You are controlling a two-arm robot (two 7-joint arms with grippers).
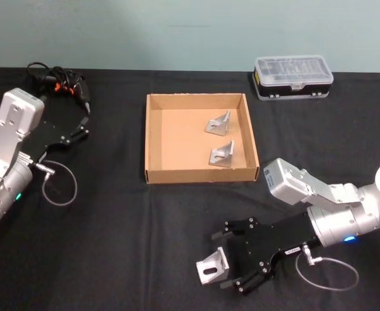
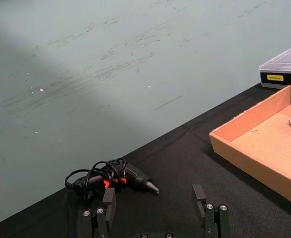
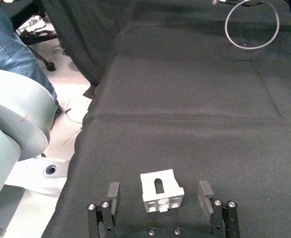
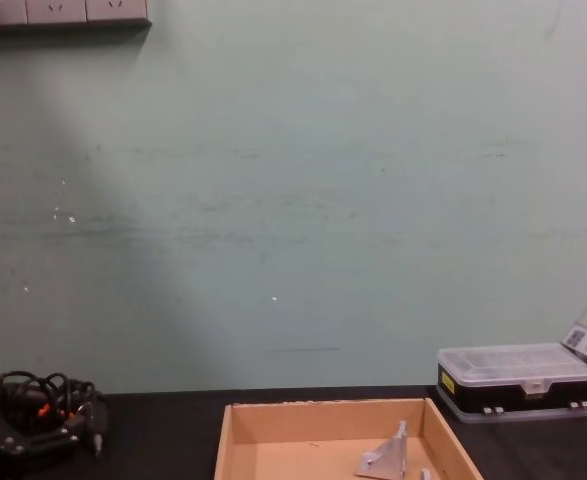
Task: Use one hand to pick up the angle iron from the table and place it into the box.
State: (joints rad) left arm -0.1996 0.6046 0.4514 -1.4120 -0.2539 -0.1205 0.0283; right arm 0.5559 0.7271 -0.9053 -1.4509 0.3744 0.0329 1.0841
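Two angle irons (image 1: pixel 219 123) lie in the box (image 1: pixel 156 139); a third iron (image 1: pixel 213 266) sits on the black worktop (image 1: pixel 131 246), near the front edge, between the spread fingers (image 3: pixel 205 192) of the right gripper (image 1: pixel 230 267), neither finger touching it; the left gripper (image 1: pixel 81 128) rests by the hot glue gun at far left, its fingers open

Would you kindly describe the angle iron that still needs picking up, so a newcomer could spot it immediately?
Start at the cardboard box in the middle of the black table, then look nearer the robot, to the right. The angle iron lies on the table between the open fingers of the right gripper, unlike the two brackets already inside the box.
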